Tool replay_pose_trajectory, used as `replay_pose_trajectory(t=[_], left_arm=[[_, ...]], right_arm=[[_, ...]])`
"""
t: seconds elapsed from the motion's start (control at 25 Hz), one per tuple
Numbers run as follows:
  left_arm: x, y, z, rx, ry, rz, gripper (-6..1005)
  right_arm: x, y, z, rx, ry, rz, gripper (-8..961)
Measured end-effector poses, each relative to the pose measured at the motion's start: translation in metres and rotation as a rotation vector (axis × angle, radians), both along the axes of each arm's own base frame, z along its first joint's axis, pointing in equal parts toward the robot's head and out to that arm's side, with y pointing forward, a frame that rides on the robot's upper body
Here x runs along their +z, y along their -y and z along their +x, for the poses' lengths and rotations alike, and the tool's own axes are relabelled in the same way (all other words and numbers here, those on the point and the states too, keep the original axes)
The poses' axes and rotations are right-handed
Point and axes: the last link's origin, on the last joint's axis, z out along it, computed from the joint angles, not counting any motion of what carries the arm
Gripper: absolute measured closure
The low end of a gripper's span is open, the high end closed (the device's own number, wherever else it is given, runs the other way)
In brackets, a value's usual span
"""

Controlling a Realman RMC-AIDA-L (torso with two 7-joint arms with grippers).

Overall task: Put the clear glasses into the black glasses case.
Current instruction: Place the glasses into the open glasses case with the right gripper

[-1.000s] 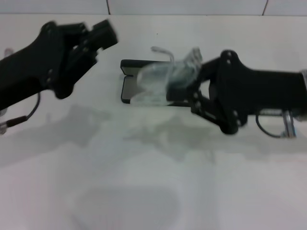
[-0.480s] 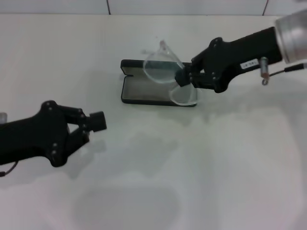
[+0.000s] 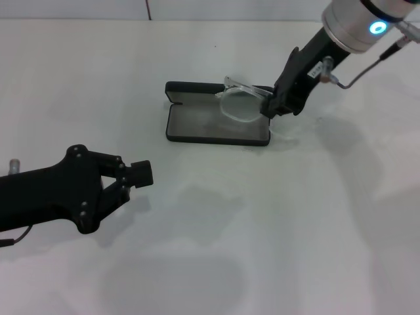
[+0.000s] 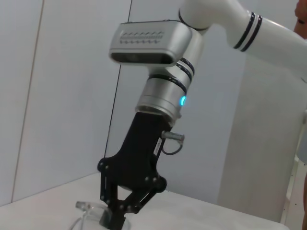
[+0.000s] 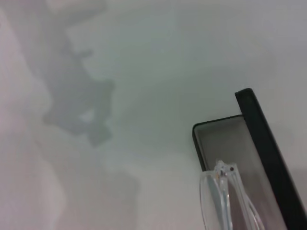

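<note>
Clear plastic is the trouble with this step: the glasses (image 3: pixel 240 104) are faint against the pale desk (image 3: pixel 295 216) and the grey lining, so their exact pose is hard to read. They hang over the open case (image 3: pixel 216 122), above its right half and close to the raised lid at the back, pinched between the lenses by the right gripper (image 3: pixel 268 107). The head view shows one lens roughly upright, facing forward, rather than lying flat. The right wrist view shows the frame (image 5: pixel 225 201) edge-on above the lining, near one corner of the case (image 5: pixel 249 143).

Left of the case and nearer the robot, the left gripper (image 3: pixel 136 174) hovers over the desk, well apart from it, jaws drawn narrow and holding nothing. Its camera shows the right gripper (image 4: pixel 115 218) pointing down at the glasses.

Risks, as I judge them. Held by the middle, the glasses may swing or pivot in the grip, and a release from this tilt could leave them propped on the lid or hooked over the right wall instead of seated in the tray. The case is light and nothing holds it, so a downward push off centre could slide or tip it, or knock the lid forward. Whether the arms are folded I cannot tell; a splayed arm would catch the rim. Slick plastic may also slip early.
</note>
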Motion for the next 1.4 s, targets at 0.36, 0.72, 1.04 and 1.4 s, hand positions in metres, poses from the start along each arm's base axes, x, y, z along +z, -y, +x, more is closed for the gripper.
replay_pose_trajectory(t=[0.36, 0.72, 1.04, 1.4], left_arm=[[0.000, -0.002, 0.002, -0.008, -0.001, 0.000, 934], [-0.001, -0.007, 0.007, -0.031, -0.003, -0.008, 930], [-0.002, -0.009, 0.009, -0.039, -0.003, -0.009, 927], [-0.002, -0.009, 0.010, -0.040, -0.002, -0.010, 923]], right_arm=[[-0.025, -0.009, -0.013, 0.047, 0.091, 0.033, 896], [-0.050, -0.010, -0.020, 0.100, 0.112, 0.059, 895], [-0.057, -0.009, -0.020, 0.115, 0.105, 0.061, 894], [-0.067, -0.008, -0.019, 0.150, 0.101, 0.071, 893]])
